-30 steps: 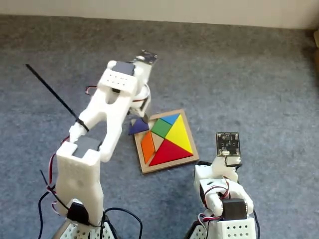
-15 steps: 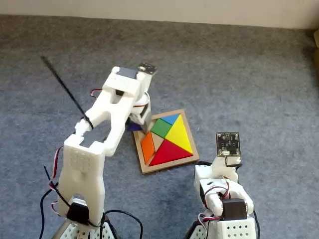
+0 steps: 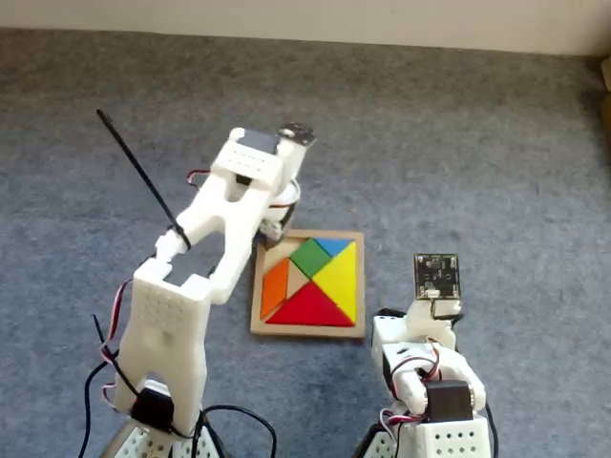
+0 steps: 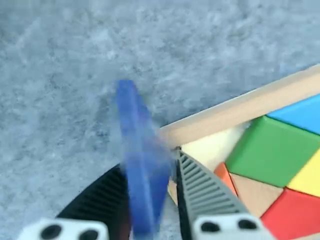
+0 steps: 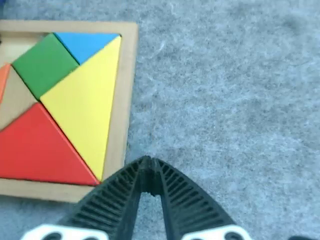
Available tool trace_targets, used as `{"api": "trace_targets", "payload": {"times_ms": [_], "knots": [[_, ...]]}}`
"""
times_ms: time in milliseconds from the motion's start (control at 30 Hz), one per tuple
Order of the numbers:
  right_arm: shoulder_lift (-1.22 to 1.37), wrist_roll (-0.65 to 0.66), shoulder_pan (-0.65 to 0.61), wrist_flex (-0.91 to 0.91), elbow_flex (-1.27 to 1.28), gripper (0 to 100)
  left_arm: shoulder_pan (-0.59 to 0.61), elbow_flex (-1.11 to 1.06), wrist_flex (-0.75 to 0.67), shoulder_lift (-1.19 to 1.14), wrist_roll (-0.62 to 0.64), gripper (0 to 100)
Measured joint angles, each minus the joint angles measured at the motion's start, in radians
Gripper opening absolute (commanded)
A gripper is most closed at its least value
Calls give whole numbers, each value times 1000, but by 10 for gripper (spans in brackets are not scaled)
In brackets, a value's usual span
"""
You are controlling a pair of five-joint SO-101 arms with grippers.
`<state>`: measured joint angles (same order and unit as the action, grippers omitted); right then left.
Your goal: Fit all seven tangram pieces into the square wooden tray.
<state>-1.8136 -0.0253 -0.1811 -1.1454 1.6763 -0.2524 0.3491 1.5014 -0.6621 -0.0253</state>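
Grey carpet (image 3: 496, 143): blue piece (image 4: 135, 125) at tray (image 4: 240, 106) corner.
Left jaws grasp it edge-up beside the empty slot (image 4: 210, 147); right jaws clenched, empty.

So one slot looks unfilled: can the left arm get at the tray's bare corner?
Probably yes: the left claw, shut on the blue piece, sits right beside the bare corner of the tray, nothing covering it.

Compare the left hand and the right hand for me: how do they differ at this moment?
The left hand grips the dark blue piece on edge; the right hand is shut on nothing. The left hand sits at a corner of the tray; the right hand hangs over bare carpet just beside the tray's rim. Both have black ribbed fingers.
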Motion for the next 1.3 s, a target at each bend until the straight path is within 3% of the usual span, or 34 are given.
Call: {"api": "trace_targets", "payload": {"times_ms": [333, 667, 867, 1167, 1300], "knots": [[0, 0, 0, 0, 0, 4, -57, 0, 0, 40, -3, 95], [0, 0, 0, 0, 0, 4, -57, 0, 28, 41, 3, 273], [0, 0, 0, 0, 0, 4, 14, 43, 29, 41, 118, 277], [0, 0, 0, 0, 0, 4, 11, 112, 5, 41, 459, 277], [0, 0, 0, 0, 0, 4, -9, 112, -21, 18, 500, 274]]}}
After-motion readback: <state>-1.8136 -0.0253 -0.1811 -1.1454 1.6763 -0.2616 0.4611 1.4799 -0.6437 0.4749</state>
